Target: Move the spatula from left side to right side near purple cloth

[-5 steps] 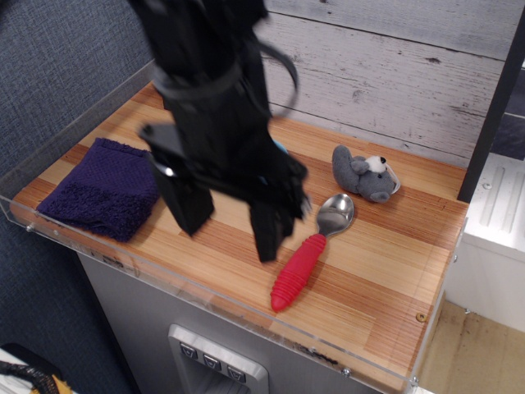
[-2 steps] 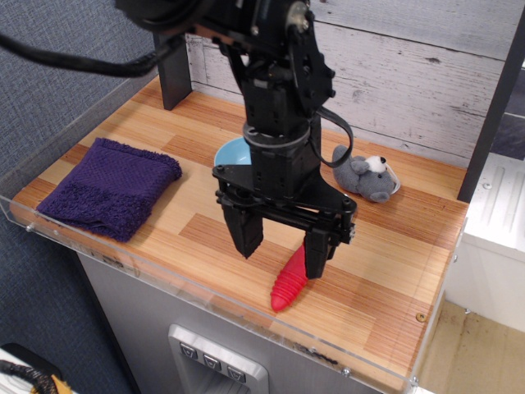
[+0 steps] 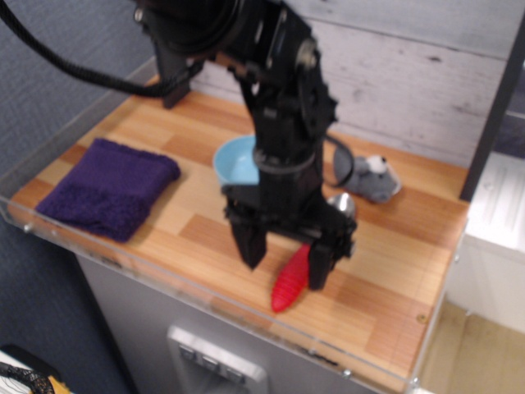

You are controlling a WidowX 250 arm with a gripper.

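Dropped lower since before, my gripper (image 3: 285, 258) wide open, straddling the spatula (image 3: 297, 274) near the front edge, holding nothing.

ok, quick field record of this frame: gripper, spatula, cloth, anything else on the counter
gripper: open, pointing down, fingers either side of the spatula handle, just above the counter
spatula: lying flat, red handle toward the front edge, silver bowl partly hidden behind the gripper; not lifted as far as the view shows
purple cloth: folded, at the far end of the counter from the spatula
blue bowl: behind the gripper, partly hidden by the arm
grey plush toy: near the back wall, beyond the spatula bowl
image quality: blurred, contact between fingers and handle cannot be told
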